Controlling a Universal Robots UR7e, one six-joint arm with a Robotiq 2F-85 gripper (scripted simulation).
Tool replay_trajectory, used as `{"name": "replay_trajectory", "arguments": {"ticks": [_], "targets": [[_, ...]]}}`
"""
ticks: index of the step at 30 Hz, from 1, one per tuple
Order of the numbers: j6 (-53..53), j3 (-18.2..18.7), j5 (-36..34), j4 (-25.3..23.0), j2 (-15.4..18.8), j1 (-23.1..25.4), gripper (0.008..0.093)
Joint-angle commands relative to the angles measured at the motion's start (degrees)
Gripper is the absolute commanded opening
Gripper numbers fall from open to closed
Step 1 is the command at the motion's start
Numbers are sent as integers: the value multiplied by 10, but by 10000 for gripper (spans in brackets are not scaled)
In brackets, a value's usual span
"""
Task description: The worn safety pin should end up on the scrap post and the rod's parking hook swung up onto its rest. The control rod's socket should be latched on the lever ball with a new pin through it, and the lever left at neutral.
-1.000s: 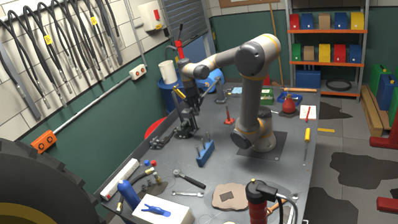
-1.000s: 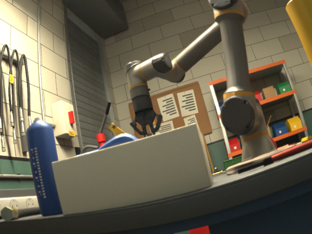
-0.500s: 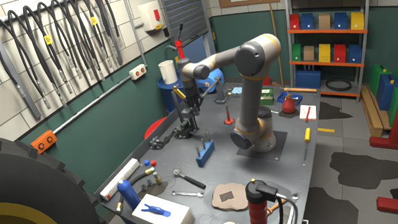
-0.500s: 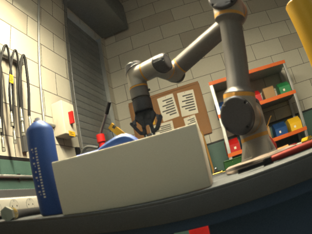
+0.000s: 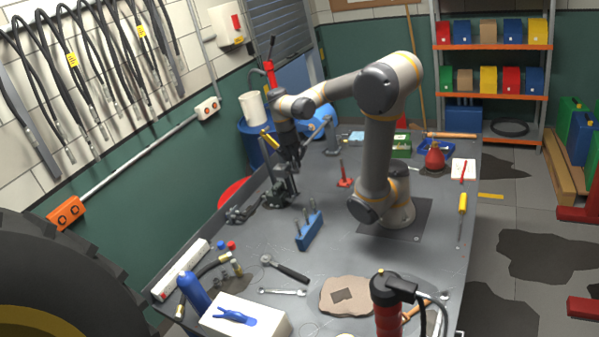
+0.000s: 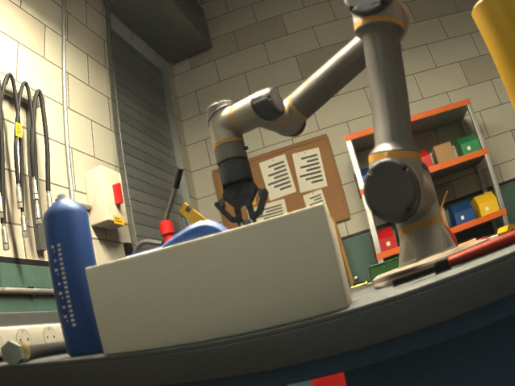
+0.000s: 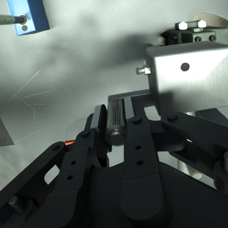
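Observation:
A knurled grey cylinder (image 7: 115, 119), the grip end of the control rod, sits clamped in my closed gripper (image 7: 112, 115), right beside the rod's square metal socket block (image 7: 189, 76), which has a small hole in its top face and a bolt on its side. In the side camera my gripper (image 5: 291, 157) hangs over the dark lever assembly (image 5: 281, 185) at the bench's left edge, with the yellow-handled lever (image 5: 269, 139) slanting up beside it. The blue pin block (image 5: 309, 229) with upright pins stands nearer the bench middle. The red scrap post (image 5: 344, 175) stands to the right.
Behind the work are the green wall, a blue drum (image 5: 255, 135) and a white cylinder (image 5: 252, 107). The arm's base (image 5: 383, 206) takes the bench middle. A ratchet (image 5: 285, 269), spanner (image 5: 281, 291), power strip (image 5: 180, 269) and white box (image 5: 243, 320) lie at the near end.

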Motion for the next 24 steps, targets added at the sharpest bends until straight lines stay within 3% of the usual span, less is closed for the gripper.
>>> {"name": "replay_trajectory", "arguments": {"ticks": [1,15,24], "targets": [[0,0,1,-2,0,0,80],[-2,1,1,-1,-1,-1,85],[-2,1,1,-1,-1,-1,265]]}}
